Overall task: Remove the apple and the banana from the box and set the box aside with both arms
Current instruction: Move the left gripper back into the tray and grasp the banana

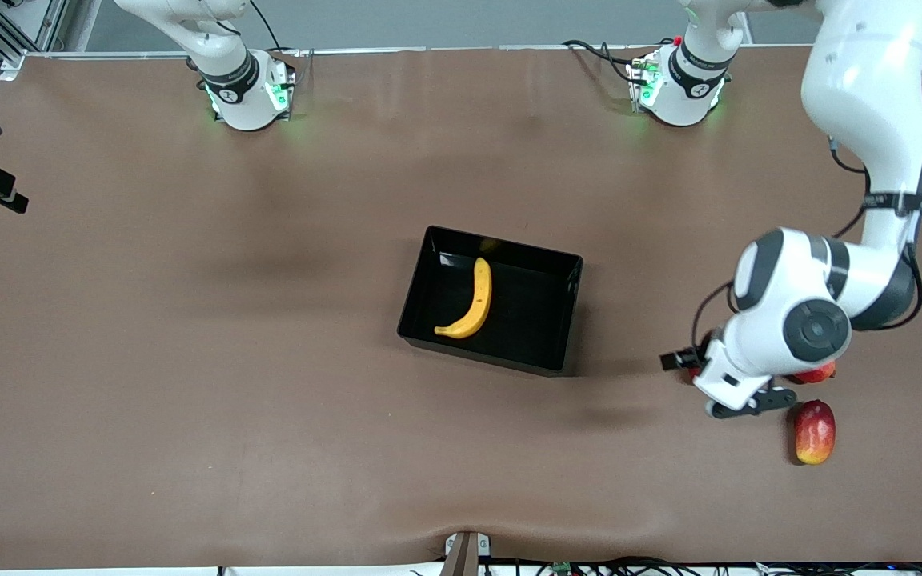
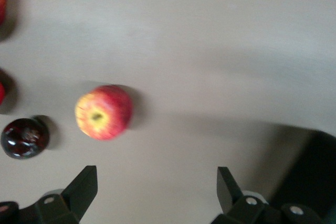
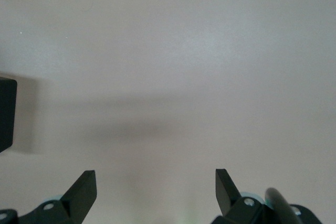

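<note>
Mango: you have it lying on the brown surface nearest the front camera, at the left arm's end, just beside the left wrist.
Apple: your left wrist view shows it loose on the surface, yellowish patch facing up, apart from both fingers; in the front view only a red sliver peeks out from under the left arm.
Dark fruit: a small maroon round one sits just beside the apple, not touching it.
Left gripper: yours hangs over the surface near the apple, fingers spread wide with nothing between them.
Box: your black bin rests mid-surface, well apart from the apple, toward the right arm's end from it.
Banana: it lies inside the box on its floor.
Right gripper: yours waits over bare surface, fingers spread wide and empty; a dark corner shows at the edge of its wrist view.
</note>
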Controlling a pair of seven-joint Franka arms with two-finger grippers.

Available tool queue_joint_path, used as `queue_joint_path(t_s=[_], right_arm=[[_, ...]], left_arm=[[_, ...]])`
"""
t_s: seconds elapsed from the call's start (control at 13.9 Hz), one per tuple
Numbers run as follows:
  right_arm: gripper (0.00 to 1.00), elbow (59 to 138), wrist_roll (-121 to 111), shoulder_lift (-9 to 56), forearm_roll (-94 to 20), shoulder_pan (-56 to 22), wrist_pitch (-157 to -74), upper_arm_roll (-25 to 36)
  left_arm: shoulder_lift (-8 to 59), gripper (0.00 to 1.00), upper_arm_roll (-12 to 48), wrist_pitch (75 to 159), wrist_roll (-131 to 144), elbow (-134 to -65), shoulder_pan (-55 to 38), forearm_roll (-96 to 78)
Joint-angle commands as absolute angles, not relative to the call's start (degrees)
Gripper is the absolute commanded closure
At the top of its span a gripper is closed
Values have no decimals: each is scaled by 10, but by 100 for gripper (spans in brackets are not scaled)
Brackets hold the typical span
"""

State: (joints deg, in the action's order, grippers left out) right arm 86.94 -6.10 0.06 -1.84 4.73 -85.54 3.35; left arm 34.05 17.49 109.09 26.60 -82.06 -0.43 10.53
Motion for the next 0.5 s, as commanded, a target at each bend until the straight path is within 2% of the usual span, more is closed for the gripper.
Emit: queue_joint_path(t_s=[0.0, 0.22, 0.43], right_arm=[[0, 867, -57, 1, -22, 62, -857, 23], [0, 867, -57, 1, -22, 62, -857, 23], [0, 867, -57, 3, -20, 62, -857, 23]], left_arm=[[324, 0, 192, 1085, 298, -830, -52, 120], [333, 0, 188, 1096, 403, -829, -145, 121], [356, 0, 189, 1160, 419, -830, -198, 162]])
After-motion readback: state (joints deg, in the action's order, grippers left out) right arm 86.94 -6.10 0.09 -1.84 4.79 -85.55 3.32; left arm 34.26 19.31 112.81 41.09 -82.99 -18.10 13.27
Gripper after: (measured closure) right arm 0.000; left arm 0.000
